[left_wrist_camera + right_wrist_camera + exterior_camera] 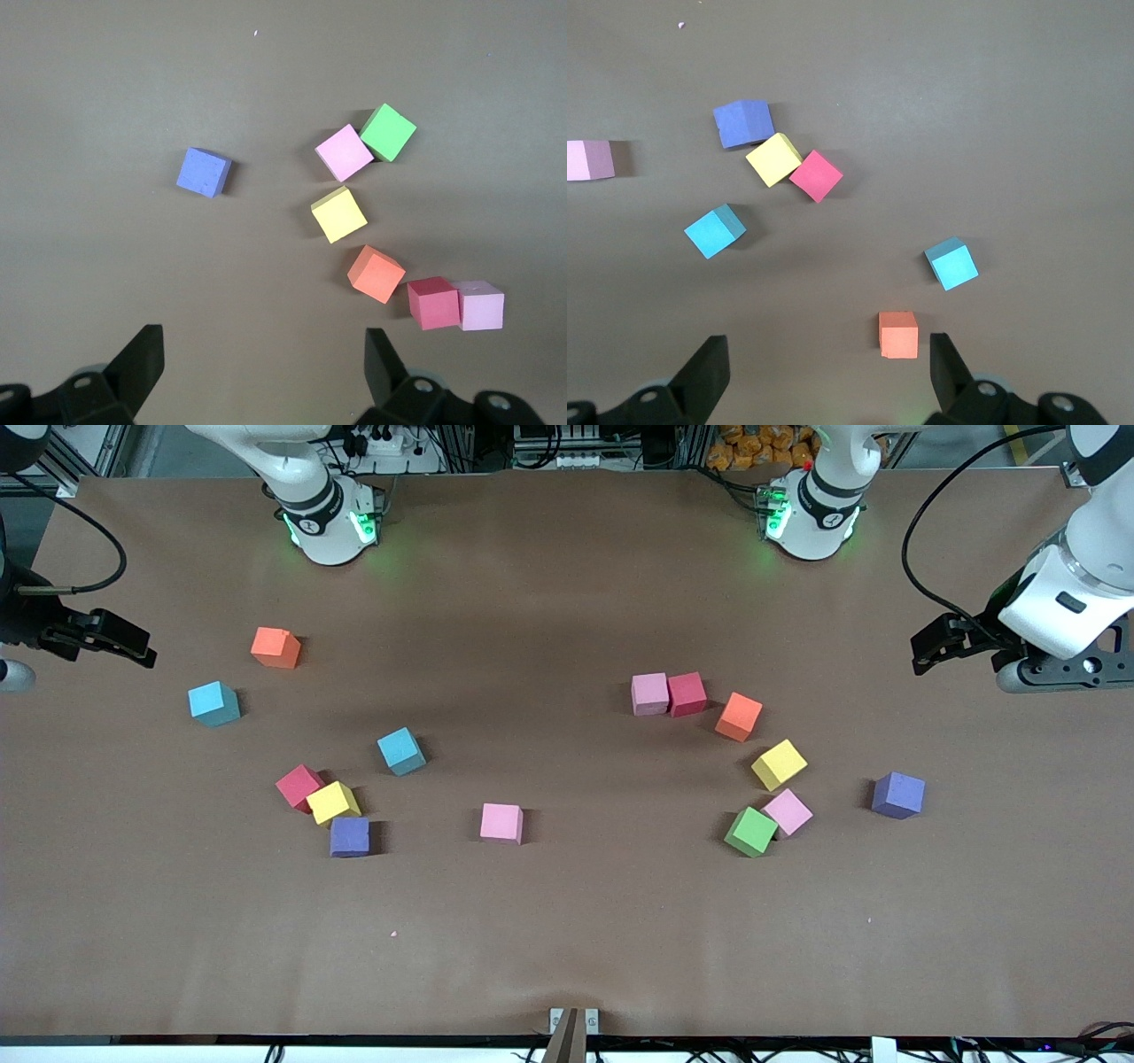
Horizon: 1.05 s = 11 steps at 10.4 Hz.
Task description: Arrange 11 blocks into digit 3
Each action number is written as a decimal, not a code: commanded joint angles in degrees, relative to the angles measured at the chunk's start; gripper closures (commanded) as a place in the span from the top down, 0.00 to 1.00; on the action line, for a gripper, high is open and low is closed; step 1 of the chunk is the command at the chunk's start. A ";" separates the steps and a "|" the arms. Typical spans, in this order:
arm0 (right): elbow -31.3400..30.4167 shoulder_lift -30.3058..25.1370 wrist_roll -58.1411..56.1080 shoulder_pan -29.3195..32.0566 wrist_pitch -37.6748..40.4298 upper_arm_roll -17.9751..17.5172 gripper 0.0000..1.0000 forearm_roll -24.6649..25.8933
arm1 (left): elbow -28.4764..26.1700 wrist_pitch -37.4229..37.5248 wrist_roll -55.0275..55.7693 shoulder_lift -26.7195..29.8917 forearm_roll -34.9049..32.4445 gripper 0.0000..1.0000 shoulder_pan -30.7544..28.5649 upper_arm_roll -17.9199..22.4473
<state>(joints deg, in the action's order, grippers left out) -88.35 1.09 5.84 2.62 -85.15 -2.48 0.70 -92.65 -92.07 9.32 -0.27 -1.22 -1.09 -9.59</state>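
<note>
Several foam blocks lie scattered in two loose groups, and no digit 3 is in view. Toward the left arm's end are a pink block (649, 693) touching a red one (687, 693), an orange (739, 716), a yellow (779, 764), a pink (788, 812) against a green (750, 832), and a purple (897, 794). Toward the right arm's end are an orange (275, 647), two blue (213, 703) (401, 750), a red (299, 786), a yellow (334, 802) and a purple (350, 836). One pink block (501, 822) lies alone mid-table. Left gripper (926, 654) (264, 354) and right gripper (133, 646) (828, 359) hover open and empty at the table's ends.
The brown table (567, 939) has a broad bare strip along the edge nearest the front camera. Both arm bases (332, 518) (811, 514) stand at the farthest edge. A black cable (921, 531) loops by the left arm.
</note>
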 commanded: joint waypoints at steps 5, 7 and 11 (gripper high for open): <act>-0.16 0.14 -0.66 0.89 -0.98 -0.77 1.00 0.35 | 1.07 0.58 -1.14 -0.61 1.22 1.00 -0.23 -0.08; -0.33 0.06 -0.83 0.89 -1.07 -0.77 1.00 0.36 | 0.80 0.49 -1.32 -0.87 1.49 1.00 -0.32 -0.08; -0.86 0.06 -0.92 0.89 -1.68 -0.68 1.00 0.27 | 0.71 0.40 -1.40 -1.76 1.40 1.00 -0.32 0.01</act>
<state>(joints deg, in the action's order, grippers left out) -88.39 1.47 5.32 2.62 -86.33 -2.50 0.70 -92.66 -92.05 9.05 -1.82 -1.01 -1.12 -9.62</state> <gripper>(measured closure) 0.000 0.000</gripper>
